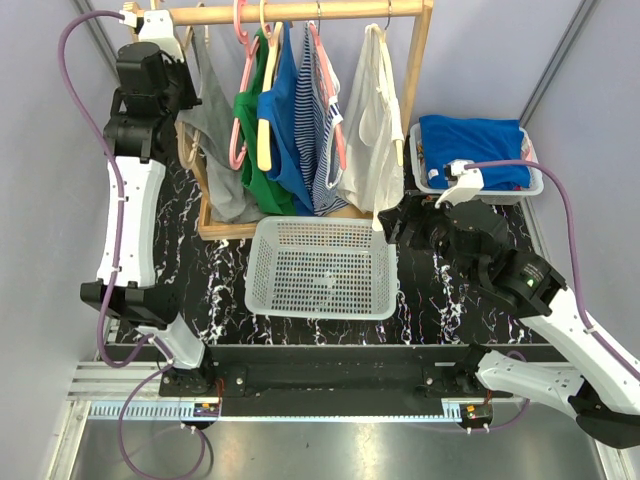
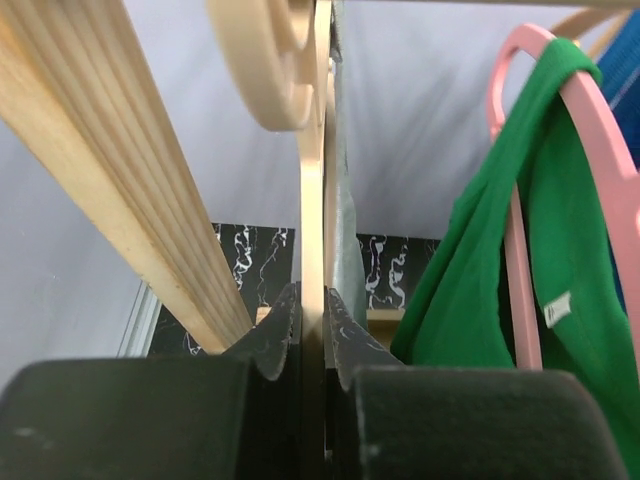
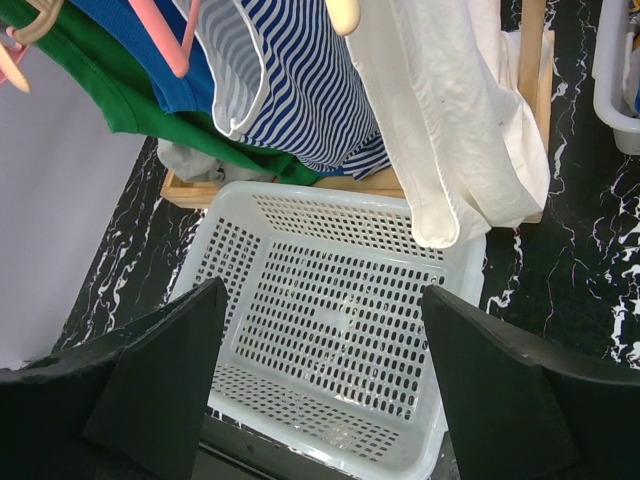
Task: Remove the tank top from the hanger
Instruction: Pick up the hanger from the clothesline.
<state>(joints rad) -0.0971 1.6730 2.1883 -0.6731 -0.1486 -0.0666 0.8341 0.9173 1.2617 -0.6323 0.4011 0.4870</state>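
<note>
Clamping shut with the left pincer point(image 2: 312, 305) on a pale flat wooden hanger point(image 2: 313, 200) at upper left of the overhead view, under the wooden rail point(image 1: 300, 12). Grey cloth tank top point(image 1: 215, 140) on that hanger, draped toward the black marbled counter point(image 1: 430, 290). Holding the right pincer point(image 3: 322, 295) wide open near a white perforated plastic basket point(image 1: 320, 225) at frame centre.

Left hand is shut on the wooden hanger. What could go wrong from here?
The left hand pinches the wooden hanger on its thin edge; it could twist or slip.
The grey tank top hangs close to the green top on its pink hanger; pulling may snag them.
The right hand hovers open by the basket, away from the garment, so nothing strips it yet.
</note>
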